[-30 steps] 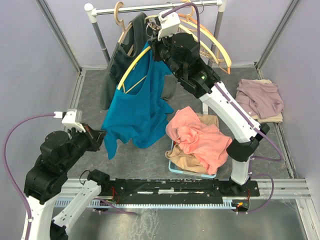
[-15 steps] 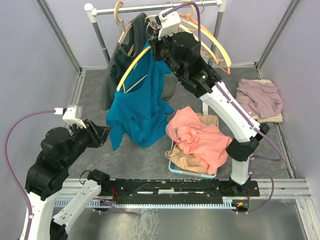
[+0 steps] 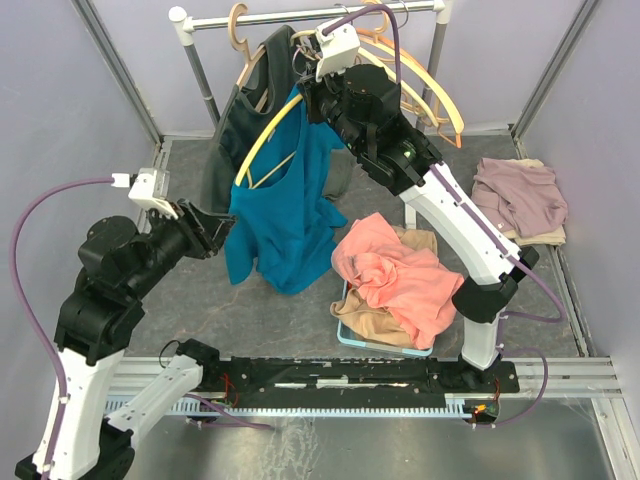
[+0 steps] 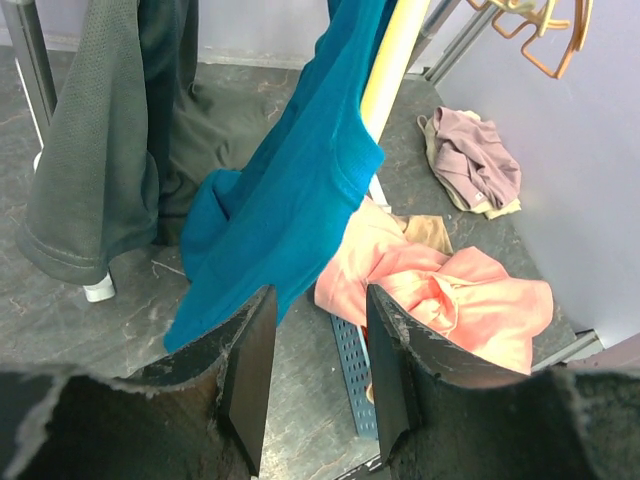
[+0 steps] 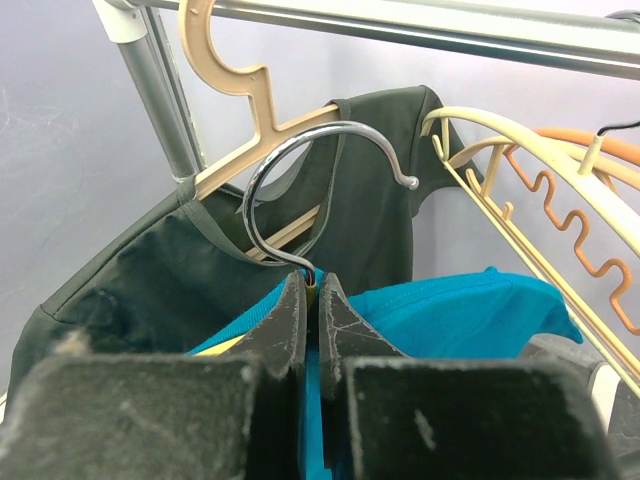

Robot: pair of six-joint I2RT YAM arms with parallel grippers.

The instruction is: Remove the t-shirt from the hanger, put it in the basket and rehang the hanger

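Jaws on the left gripper (image 4: pixel 315 385) stand partway apart with nothing between them, aimed at the lower folds of the teal t-shirt (image 4: pixel 290 200), which hangs just ahead of them. The right gripper (image 5: pixel 312 320) is pinched tight on the neck of the yellow hanger (image 3: pixel 262 140), right under its metal hook (image 5: pixel 300 170). The hook looks clear of the rail (image 3: pixel 310 15) that runs along the far edge of the table (image 3: pixel 290 310).

The t-shirt drapes from the hanger over the far-left part of the table. One yellow arm is bare, so the cloth seems to cling to the other side only. A dark shirt (image 3: pixel 230 130) hangs from the rail just behind it. A pink garment (image 3: pixel 400 270) is heaped over a basket (image 3: pixel 350 335) towards the near edge, and mauve clothes (image 3: pixel 520 195) lie at the right edge.

I'd worry about two things. If the left jaws take only a thin fold, it may slip out on the pull. If the collar catches on the hanger arm, the tug could twist the hanger in that narrow pinch on its neck. A wide grab might also take the dark shirt along.

I can read no label, brand or writing anywhere.
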